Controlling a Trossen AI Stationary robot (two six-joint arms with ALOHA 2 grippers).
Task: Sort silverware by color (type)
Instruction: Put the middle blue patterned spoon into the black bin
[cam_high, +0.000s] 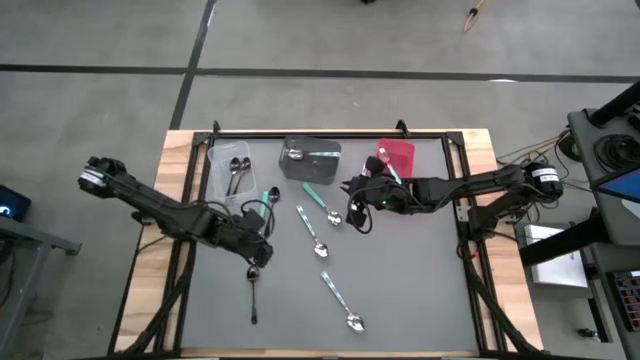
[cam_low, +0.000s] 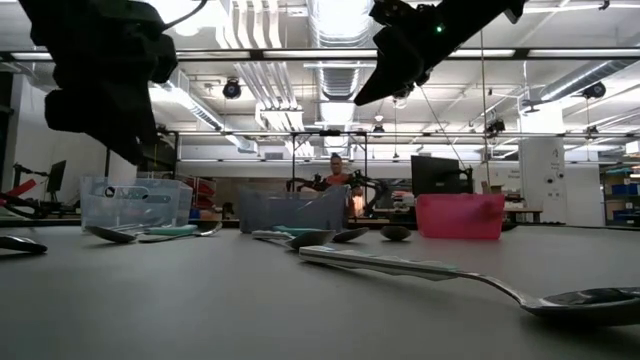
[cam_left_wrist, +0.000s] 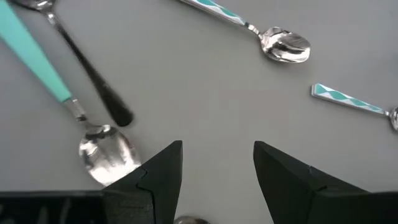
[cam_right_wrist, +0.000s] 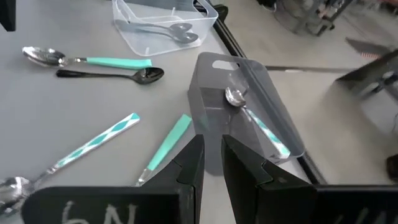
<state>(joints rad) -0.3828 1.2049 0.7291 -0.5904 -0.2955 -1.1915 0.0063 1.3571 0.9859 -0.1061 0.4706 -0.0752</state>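
My left gripper (cam_high: 261, 233) (cam_left_wrist: 217, 165) hangs open above the mat. It is just over the near end of a plain teal-handled spoon (cam_left_wrist: 37, 59) (cam_high: 268, 203) and a black spoon (cam_left_wrist: 93, 81) that lie side by side. The teal spoon's bowl (cam_left_wrist: 107, 154) lies beside one fingertip, untouched. Two patterned teal-handled spoons (cam_left_wrist: 280, 43) (cam_left_wrist: 351, 101) lie farther off. My right gripper (cam_high: 351, 190) (cam_right_wrist: 211, 155) hovers near the dark grey bin (cam_right_wrist: 249, 106). Its fingers are closed to a narrow slit with nothing in it. One patterned spoon (cam_right_wrist: 255, 118) lies in that bin.
Along the far edge stand a clear bin (cam_high: 232, 170) with black spoons, the dark grey bin (cam_high: 310, 158) and a red bin (cam_high: 397, 155). More spoons lie on the mat: teal-handled ones (cam_high: 320, 198) (cam_high: 312, 232) (cam_high: 342, 300) and a black one (cam_high: 253, 292). A person shows far behind (cam_low: 335, 170).
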